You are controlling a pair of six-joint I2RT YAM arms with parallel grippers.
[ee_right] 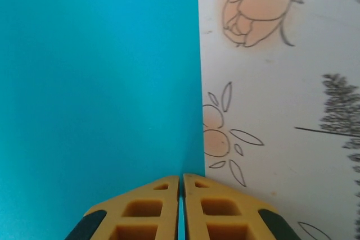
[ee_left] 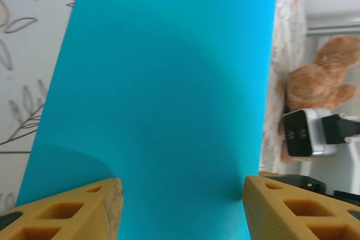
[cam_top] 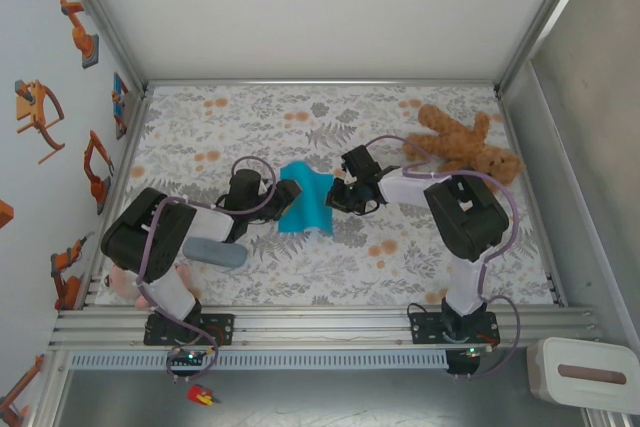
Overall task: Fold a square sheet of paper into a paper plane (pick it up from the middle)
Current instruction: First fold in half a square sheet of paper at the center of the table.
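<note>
The square sheet of paper (cam_top: 305, 202) is plain turquoise and stands bowed upward off the flowered table between my two grippers. My right gripper (cam_top: 338, 195) is shut on the sheet's right edge; in the right wrist view a thin turquoise strip runs between its closed yellow fingertips (ee_right: 181, 206), and the sheet (ee_right: 95, 82) spreads to the left. My left gripper (cam_top: 285, 195) is at the sheet's left side. Its yellow fingers (ee_left: 73, 212) stand wide apart, open, with the sheet (ee_left: 169, 82) spanning the gap (ee_left: 183, 206) between them. The paper plane is out of view.
A brown teddy bear (cam_top: 465, 144) lies at the back right, also visible past the sheet (ee_left: 323, 80). A grey-blue oblong case (cam_top: 213, 252) lies by the left arm. A white box (cam_top: 585, 372) sits off the table, front right. Walls enclose the table.
</note>
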